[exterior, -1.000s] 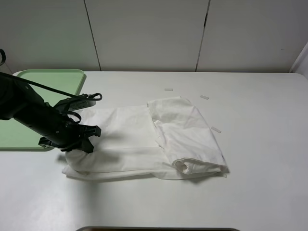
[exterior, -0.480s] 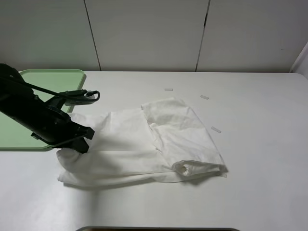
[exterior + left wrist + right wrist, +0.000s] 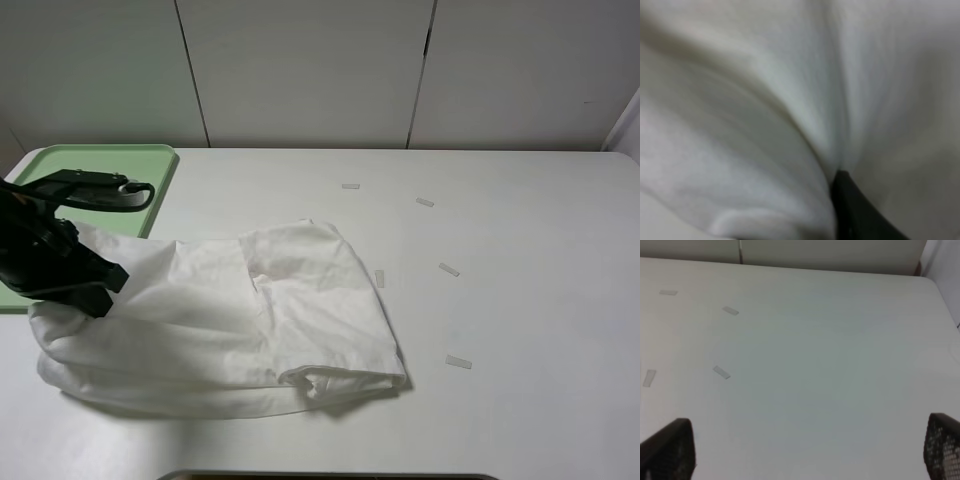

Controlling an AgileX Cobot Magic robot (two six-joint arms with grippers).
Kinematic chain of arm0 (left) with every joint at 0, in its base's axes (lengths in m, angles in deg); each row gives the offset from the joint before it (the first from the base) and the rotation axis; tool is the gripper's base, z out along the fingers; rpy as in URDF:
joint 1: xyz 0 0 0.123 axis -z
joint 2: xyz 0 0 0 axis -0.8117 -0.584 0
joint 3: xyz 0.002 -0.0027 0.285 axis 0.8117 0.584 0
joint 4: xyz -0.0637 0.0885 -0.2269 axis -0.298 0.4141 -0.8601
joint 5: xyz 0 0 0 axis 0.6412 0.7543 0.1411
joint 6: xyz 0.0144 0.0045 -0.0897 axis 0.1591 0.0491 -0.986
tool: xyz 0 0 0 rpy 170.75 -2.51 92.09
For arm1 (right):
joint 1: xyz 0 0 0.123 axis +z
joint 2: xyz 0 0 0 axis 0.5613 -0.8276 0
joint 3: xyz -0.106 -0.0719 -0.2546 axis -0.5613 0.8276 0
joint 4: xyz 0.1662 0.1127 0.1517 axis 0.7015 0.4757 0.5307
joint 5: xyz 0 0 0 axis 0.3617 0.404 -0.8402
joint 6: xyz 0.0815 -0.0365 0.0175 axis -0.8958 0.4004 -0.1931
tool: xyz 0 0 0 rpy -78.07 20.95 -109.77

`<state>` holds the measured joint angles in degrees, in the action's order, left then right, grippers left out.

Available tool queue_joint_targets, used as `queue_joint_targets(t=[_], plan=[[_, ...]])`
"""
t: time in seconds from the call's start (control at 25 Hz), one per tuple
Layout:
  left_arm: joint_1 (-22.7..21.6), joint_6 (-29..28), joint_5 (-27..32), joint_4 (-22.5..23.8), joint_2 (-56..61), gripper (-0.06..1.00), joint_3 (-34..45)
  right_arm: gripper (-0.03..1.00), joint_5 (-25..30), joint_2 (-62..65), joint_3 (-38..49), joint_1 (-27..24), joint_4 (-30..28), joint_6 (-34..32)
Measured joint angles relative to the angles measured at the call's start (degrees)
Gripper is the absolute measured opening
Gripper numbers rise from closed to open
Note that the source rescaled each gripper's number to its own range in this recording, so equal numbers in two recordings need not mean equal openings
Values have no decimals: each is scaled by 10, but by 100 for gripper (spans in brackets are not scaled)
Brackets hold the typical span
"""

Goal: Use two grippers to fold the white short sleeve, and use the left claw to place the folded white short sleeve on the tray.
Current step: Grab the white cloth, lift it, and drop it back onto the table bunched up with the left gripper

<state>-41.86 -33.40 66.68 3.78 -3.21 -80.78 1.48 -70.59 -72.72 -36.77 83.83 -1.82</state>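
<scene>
The white short sleeve (image 3: 240,320) lies folded and wrinkled on the table, left of the middle. Its left end is lifted and bunched in my left gripper (image 3: 100,288), which is shut on the cloth just in front of the tray's near right corner. The pale green tray (image 3: 110,165) sits at the far left, partly behind the arm. White cloth (image 3: 765,100) fills the left wrist view, with one black finger (image 3: 855,215) pressed into it. My right gripper (image 3: 805,452) stands open over bare table, nothing between its fingers; it does not show in the exterior high view.
Small white tape strips lie on the table at the back (image 3: 350,186), at the back right (image 3: 425,202) and right of the shirt (image 3: 449,269), (image 3: 459,361). One more strip (image 3: 380,278) touches the shirt's right edge. A grey wall stands behind the table.
My left gripper has moved left toward the tray, dragging the whole shirt left with it. Tape strips that the shirt covered now show at its right. The right gripper stays open.
</scene>
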Motion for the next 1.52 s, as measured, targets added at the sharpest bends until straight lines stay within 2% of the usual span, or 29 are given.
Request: queue_joint_targets(t=[0.12,0.24,0.44,0.6,0.72,0.92,1.16,1.28,1.52], plan=[[-18,-21,18,24,21,11,0,100,0,0,0,0,0,0],[-22,-24,30,27,34,11,0,100,0,0,0,0,0,0],[-8,-24,26,-2,37,11,0,100,0,0,0,0,0,0],[38,-22,-13,-51,37,11,-14,100,0,0,0,0,0,0],[51,-20,-31,-67,36,11,-21,100,0,0,0,0,0,0],[92,23,-56,-142,-28,11,-55,100,0,0,0,0,0,0],[138,53,-84,-200,-81,11,-84,100,0,0,0,0,0,0],[173,91,-104,-253,-121,11,-125,100,0,0,0,0,0,0],[193,105,-104,-269,-152,11,-157,100,0,0,0,0,0,0]])
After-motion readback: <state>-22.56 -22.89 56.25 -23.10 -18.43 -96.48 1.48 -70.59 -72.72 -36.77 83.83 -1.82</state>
